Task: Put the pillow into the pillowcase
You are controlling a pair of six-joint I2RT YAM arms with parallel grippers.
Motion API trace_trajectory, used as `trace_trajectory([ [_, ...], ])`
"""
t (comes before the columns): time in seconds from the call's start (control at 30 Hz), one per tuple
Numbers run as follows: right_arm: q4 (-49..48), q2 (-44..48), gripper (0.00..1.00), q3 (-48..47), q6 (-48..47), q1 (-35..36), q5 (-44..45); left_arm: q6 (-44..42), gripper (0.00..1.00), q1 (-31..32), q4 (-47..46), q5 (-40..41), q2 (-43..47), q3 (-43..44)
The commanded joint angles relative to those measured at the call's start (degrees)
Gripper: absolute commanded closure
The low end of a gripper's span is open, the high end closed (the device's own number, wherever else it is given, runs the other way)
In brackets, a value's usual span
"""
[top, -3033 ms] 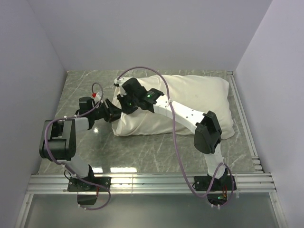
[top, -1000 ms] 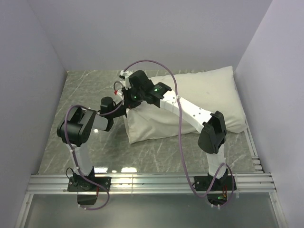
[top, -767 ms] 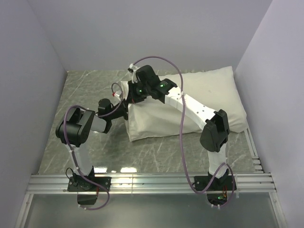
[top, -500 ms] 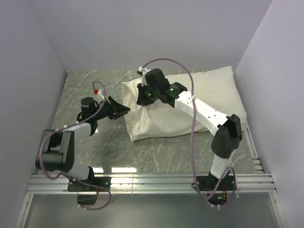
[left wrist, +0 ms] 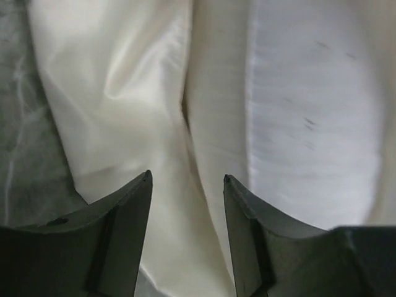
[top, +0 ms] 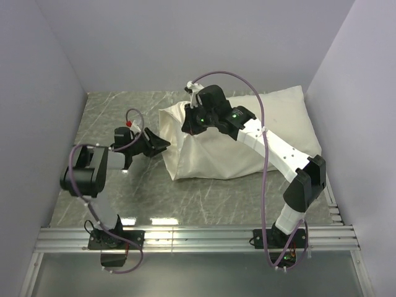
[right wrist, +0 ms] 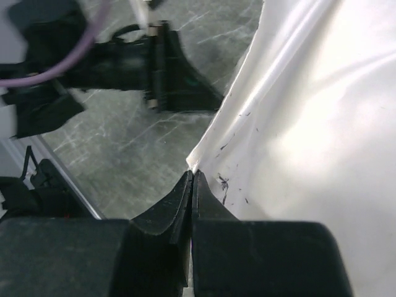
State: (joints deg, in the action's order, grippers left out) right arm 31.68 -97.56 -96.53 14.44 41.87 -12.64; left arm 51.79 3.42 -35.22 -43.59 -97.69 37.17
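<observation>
The top view looks down from 6 o'clock, well back. Each wrist view sits close behind its fingers. All three share the 9 o'clock end of the pillowcase.

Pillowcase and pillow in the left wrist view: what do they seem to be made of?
The pillowcase looks like thin cloth, cream with a slight satin sheen: soft highlights run along its folds. The pillow looks like matte white cloth, rounded as if stuffed, with tiny dark specks. Fibre type unclear.

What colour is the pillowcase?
Cream, pale yellowish and slightly shiny; the pillowcase shows best in the left wrist view.
</observation>
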Motion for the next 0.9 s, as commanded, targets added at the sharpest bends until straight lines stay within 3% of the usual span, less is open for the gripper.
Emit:
trace_trajectory([
  [0.0,-0.83,0.18,1.00,-2.87,-0.11,0.32,-4.39,5.68,0.44,2.02,-12.22,1.57,-6.88,5.36],
  [0.23,-0.13,1.75,1.00,-1.82,-0.11,0.94,-8.36,4.81,0.41,7.03,-10.93,10.09,-16.38,18.27],
  [0.37,-0.39,3.25,1.00,-0.33,0.50,0.85,-10.12,1.66,0.39,8.88,-3.74,15.97,-20.51,24.61],
  [0.5,-0.75,4.30,1.00,-0.15,0.86,0.59,-11.96,-2.83,0.44,10.46,4.88,23.01,-22.28,29.27],
  [0.63,-0.83,5.09,1.00,0.72,1.29,-0.29,-13.28,-7.66,0.64,10.55,8.33,26.80,-22.46,31.47],
  [0.73,-1.27,5.71,1.00,2.92,1.91,-0.91,-13.81,-10.91,0.87,9.86,8.94,27.51,-22.19,32.17],
  [0.8,-1.71,5.45,1.00,3.80,1.74,-1.26,-12.94,-10.40,0.98,8.63,8.68,24.89,-21.06,31.74],
  [0.87,-2.23,4.58,1.00,4.86,-0.10,-1.52,-9.70,-9.17,1.00,5.99,7.27,18.04,-16.78,28.94],
])
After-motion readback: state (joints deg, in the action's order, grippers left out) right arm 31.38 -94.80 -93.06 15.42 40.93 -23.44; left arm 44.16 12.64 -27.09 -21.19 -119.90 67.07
